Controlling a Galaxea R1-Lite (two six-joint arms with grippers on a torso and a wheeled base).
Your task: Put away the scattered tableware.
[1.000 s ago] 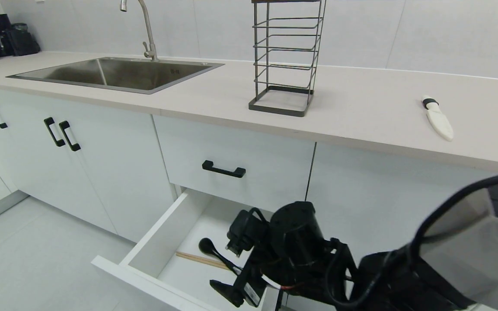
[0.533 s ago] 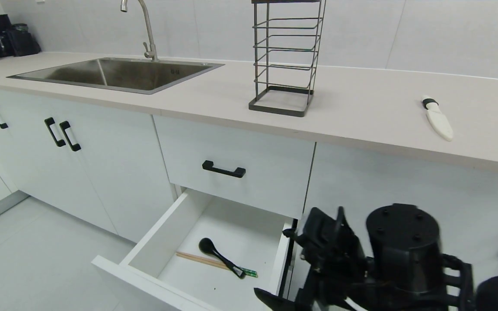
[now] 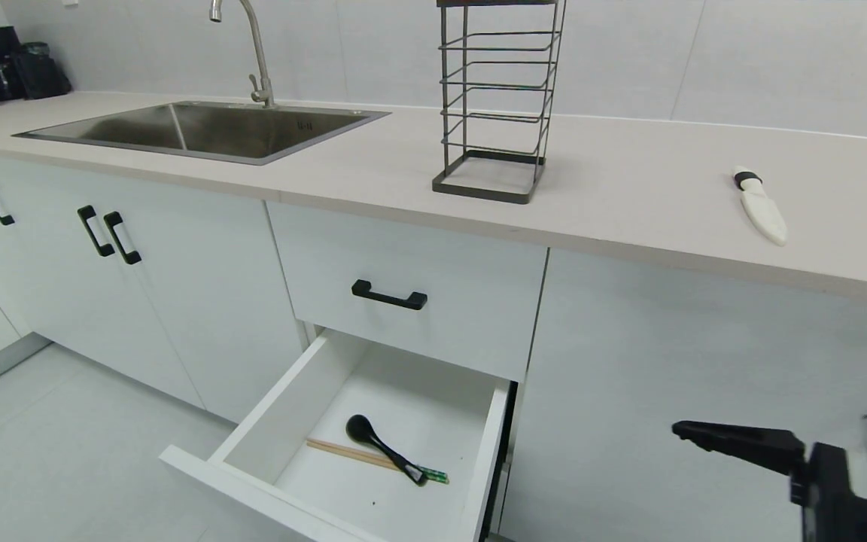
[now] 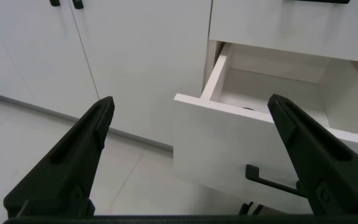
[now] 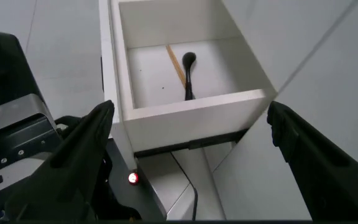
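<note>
Two pieces lie in the open drawer (image 3: pixel 253 440) — a black spoon (image 3: pixel 384 449) with a round glossy bowl, and thin wooden chopsticks (image 3: pixel 343 451) crossing it. One piece is not yet stored: a white tapered utensil (image 3: pixel 762 208) with a black band, lying flat on the matte countertop (image 3: pixel 629 188), well apart from the wire rack (image 3: pixel 497 105). Its smooth, narrow body could slip from a grip or slide away if pinched off-centre. The drawer juts out — an arm could knock its thin white wall. The left gripper (image 4: pixel 191 99) and the right gripper (image 5: pixel 189 107) both have jaws wide apart, holding nothing.
</note>
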